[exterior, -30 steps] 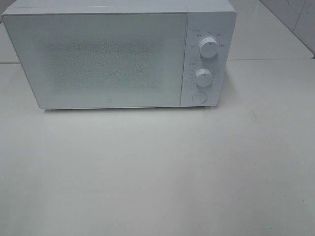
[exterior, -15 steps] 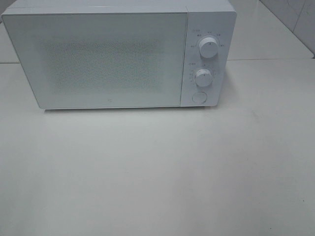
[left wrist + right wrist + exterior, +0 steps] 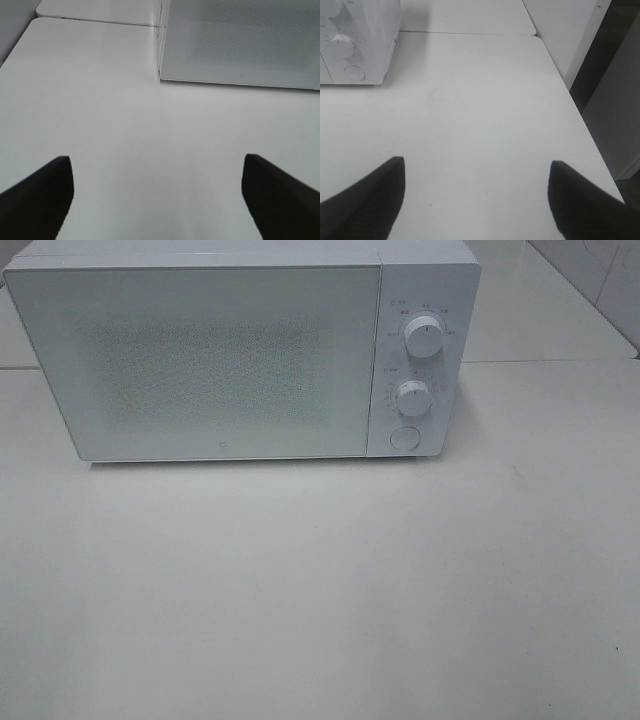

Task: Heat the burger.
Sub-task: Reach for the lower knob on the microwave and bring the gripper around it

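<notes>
The burger is nowhere in sight; perhaps it sits behind the shut door (image 3: 200, 360) of the microwave (image 3: 425, 270) at the bench's (image 3: 320, 590) back edge, I cannot tell; so the step in hand looks like working the door or the dials (image 3: 424, 337); the left gripper (image 3: 157, 165) and right gripper (image 3: 476, 165) hover low over the bench, facing the oven — jaws wide, holding nothing.

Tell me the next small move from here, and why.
Probably bring the right gripper toward the round button on the microwave: its door is shut, no burger shows in any view, and that gripper is open, empty and on that side.
</notes>
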Controlling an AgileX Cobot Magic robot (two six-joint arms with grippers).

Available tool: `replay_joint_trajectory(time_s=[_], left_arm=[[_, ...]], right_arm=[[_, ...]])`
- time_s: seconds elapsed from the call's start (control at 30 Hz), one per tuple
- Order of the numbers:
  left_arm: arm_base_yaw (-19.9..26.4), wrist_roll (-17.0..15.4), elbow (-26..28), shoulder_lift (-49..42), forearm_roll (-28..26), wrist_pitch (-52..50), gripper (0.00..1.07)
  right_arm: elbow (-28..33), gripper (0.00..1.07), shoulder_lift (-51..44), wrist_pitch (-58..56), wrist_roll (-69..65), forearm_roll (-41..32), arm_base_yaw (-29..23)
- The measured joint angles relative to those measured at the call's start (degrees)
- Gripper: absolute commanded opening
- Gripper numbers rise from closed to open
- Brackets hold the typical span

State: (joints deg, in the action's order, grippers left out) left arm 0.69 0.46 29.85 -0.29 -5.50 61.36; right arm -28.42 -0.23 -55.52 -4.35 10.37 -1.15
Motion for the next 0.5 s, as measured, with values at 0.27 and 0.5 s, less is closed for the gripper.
replay_joint_trajectory(time_s=[0.27, 0.5], left_arm=[[0.0, 0.0, 0.0, 0.0, 0.0, 0.0, 0.84], [0.0, 0.0, 0.0, 0.0, 0.0, 0.0, 0.84]], right_arm=[[-0.74, 0.74, 0.0, 0.11, -0.29, 0.0, 0.0], [-2.75, 0.74, 2.81, 4.87, -0.34, 0.0, 0.0]])
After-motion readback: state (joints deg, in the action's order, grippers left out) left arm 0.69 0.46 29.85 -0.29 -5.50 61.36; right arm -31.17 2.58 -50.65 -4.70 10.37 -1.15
